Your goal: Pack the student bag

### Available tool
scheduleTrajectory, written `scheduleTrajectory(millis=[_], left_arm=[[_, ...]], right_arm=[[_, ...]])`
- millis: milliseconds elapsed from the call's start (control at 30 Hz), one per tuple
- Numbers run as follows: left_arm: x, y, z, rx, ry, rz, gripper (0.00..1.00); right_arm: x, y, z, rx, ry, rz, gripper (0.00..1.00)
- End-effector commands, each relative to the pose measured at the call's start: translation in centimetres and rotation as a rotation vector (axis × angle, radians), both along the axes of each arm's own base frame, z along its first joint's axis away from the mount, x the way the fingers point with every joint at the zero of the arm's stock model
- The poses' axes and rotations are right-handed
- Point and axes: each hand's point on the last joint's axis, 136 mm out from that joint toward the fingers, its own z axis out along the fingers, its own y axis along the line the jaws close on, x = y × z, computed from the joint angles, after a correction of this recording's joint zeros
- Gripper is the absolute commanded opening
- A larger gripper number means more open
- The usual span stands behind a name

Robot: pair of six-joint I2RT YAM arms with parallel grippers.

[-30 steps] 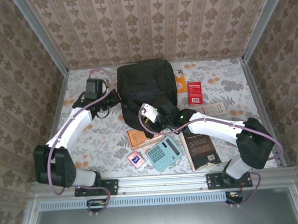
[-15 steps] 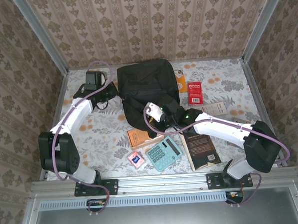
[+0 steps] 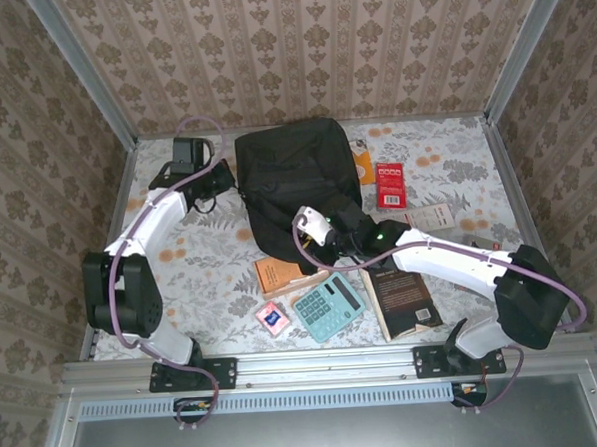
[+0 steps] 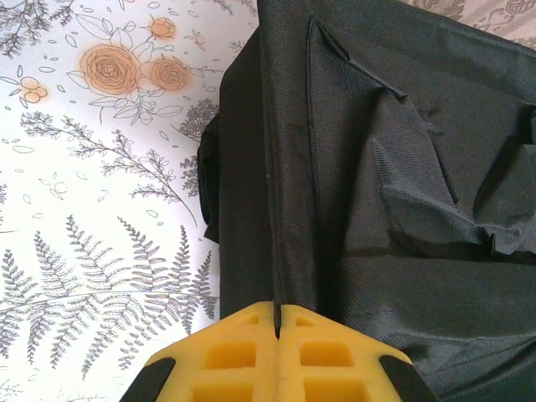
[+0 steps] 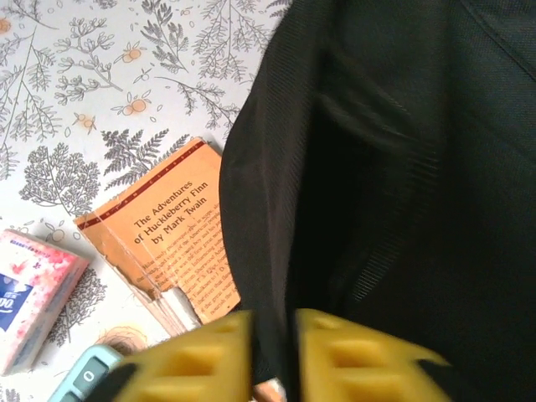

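Note:
The student bag (image 3: 291,174) is a large black fabric backpack lying at the back middle of the table. My left gripper (image 3: 228,185) is at the bag's left side. In the left wrist view its yellow jaws (image 4: 276,306) are shut on a thin seam of the student bag (image 4: 377,167). My right gripper (image 3: 318,250) is at the bag's near edge. In the right wrist view its gripper (image 5: 275,322) stands open, pads apart and blurred, with a fold of the student bag (image 5: 402,167) hanging loosely between them.
An orange paperback (image 3: 276,273) lies partly under the bag's near edge, its back cover (image 5: 167,234) facing up. Nearby are a teal calculator (image 3: 328,306), a pink tissue pack (image 3: 272,317), a dark book (image 3: 402,296), a red packet (image 3: 390,185) and a white card (image 3: 433,216).
The right gripper's jaws have parted from the bag's fold, and that arm has shifted slightly right. The left arm has moved toward the back, still pinching the bag's edge.

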Motion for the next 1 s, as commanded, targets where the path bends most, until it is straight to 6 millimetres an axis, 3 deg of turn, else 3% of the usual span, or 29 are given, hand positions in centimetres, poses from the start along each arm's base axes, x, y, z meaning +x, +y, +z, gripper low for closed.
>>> scheduleTrajectory(millis=[0,67,133,267,367,433,533,700,800,967], left_arm=[[-0.7,-0.2,3.0,-0.005,-0.094,-0.005,0.0],[-1.6,-0.8,3.1,-0.006,-0.092,-0.025,0.01],[-2.2,-1.3,3.1,0.002,-0.087,-0.044,0.1],[-2.7,-1.1,3.1,0.047,-0.069,-0.063,0.33],[-3.4,-1.4,4.1,0.134,-0.087,-0.122,0.42],[-4.3,-2.8,5.3,0.229,-0.128,-0.219,0.49],[-7.2,-7.6,6.6,0.344,-0.224,-0.484,0.57],[-13.5,-14.5,5.8,0.448,-0.318,-0.961,0.73],[-15.7,-15.4,4.1,0.545,-0.274,-1.112,0.75],[-15.6,-15.7,1.9,0.678,-0.321,-1.174,0.74]], right_arm=[[0.5,-0.6,4.3,0.14,-0.06,-0.079,0.44],[1.2,-1.3,6.2,0.203,-0.094,-0.14,0.53],[1.9,-2.1,7.0,0.205,-0.123,-0.182,0.53],[3.8,-4.3,7.4,0.175,-0.142,-0.298,0.53],[4.6,-6.0,7.5,0.211,-0.083,-0.406,0.53],[4.8,-7.0,7.1,0.226,-0.022,-0.473,0.53],[4.5,-8.1,6.6,0.233,0.0,-0.519,0.52],[3.5,-9.5,6.3,0.257,0.03,-0.527,0.54],[3.2,-10.5,6.1,0.268,0.058,-0.542,0.55],[4.4,-13.9,5.4,0.308,0.166,-0.741,0.6]])
